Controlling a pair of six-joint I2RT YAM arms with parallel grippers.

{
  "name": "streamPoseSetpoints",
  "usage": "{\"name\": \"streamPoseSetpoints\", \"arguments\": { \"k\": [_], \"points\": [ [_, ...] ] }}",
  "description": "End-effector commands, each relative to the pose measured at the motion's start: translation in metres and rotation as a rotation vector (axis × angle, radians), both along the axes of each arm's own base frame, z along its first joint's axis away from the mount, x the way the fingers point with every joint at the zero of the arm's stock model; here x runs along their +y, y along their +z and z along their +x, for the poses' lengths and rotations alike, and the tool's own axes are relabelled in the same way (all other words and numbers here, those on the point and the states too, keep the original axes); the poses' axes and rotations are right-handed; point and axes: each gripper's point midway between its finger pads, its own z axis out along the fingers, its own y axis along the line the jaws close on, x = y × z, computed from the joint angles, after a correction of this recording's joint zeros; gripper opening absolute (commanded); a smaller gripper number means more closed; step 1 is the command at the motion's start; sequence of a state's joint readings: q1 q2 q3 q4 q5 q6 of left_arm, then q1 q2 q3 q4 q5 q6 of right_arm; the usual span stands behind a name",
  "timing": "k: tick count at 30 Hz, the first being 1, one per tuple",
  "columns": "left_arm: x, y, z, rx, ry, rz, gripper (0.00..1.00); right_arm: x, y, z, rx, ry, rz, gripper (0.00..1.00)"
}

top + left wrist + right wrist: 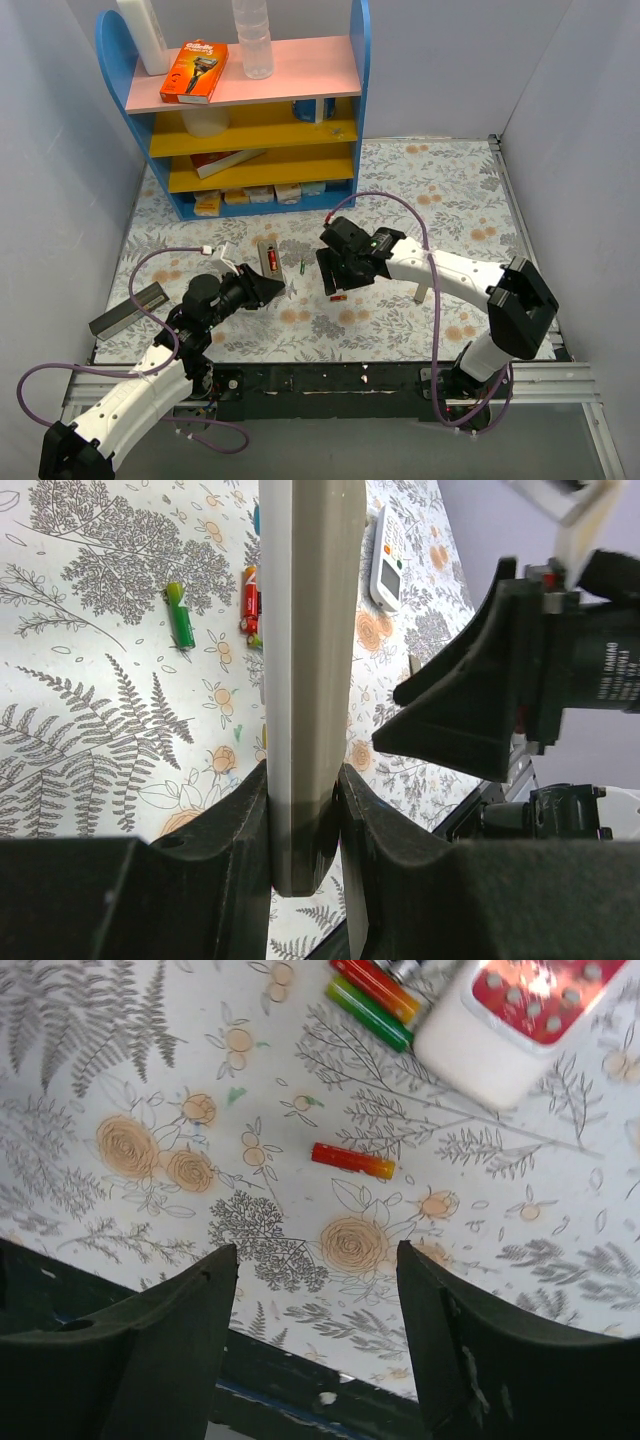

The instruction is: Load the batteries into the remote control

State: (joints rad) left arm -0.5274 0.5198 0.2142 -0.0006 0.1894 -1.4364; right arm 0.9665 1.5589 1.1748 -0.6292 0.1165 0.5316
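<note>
Grasping the remote control [308,680] edgewise in the left gripper [302,780], down the middle of the left wrist frame. Holding the right gripper [315,1260] released, nothing between its fingers, over the floral desk [120,1050]. Just above it in frame: one red battery [352,1160]; more batteries [368,1015] upper right, beside a red-and-white remote [500,1030].

Tablecloth [130,1050] white, grey ferns, orange blooms. Loose battery [352,1160] red fading orange. Shelf [300,68] blue, pink, yellow.
</note>
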Motion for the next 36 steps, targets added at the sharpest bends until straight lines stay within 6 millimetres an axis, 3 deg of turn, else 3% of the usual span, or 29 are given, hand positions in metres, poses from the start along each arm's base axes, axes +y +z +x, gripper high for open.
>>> {"name": "streamPoseSetpoints", "arguments": {
  "k": [1, 5, 10, 14, 23, 36],
  "points": [
    [0.002, 0.017, 0.006, -0.074, 0.012, 0.015, 0.0, -0.01, -0.017, -0.008, 0.136, -0.384, -0.03, 0.7],
    [0.002, 0.015, 0.005, -0.074, 0.008, 0.005, 0.0, -0.016, -0.036, -0.015, 0.231, -0.598, -0.096, 0.53],
    [0.004, 0.018, 0.004, -0.089, 0.025, -0.008, 0.0, -0.004, -0.043, -0.016, 0.314, -0.758, -0.118, 0.48],
    [0.004, 0.021, 0.002, -0.099, 0.026, -0.012, 0.0, 0.007, -0.044, -0.01, 0.33, -0.829, -0.055, 0.48],
    [0.003, 0.024, 0.0, -0.111, 0.025, -0.027, 0.0, 0.014, -0.056, -0.008, 0.361, -0.936, -0.022, 0.48],
    [0.003, 0.023, -0.005, -0.1, 0.014, -0.026, 0.0, 0.005, -0.075, 0.0, 0.364, -1.084, -0.034, 0.47]
  ]
}}
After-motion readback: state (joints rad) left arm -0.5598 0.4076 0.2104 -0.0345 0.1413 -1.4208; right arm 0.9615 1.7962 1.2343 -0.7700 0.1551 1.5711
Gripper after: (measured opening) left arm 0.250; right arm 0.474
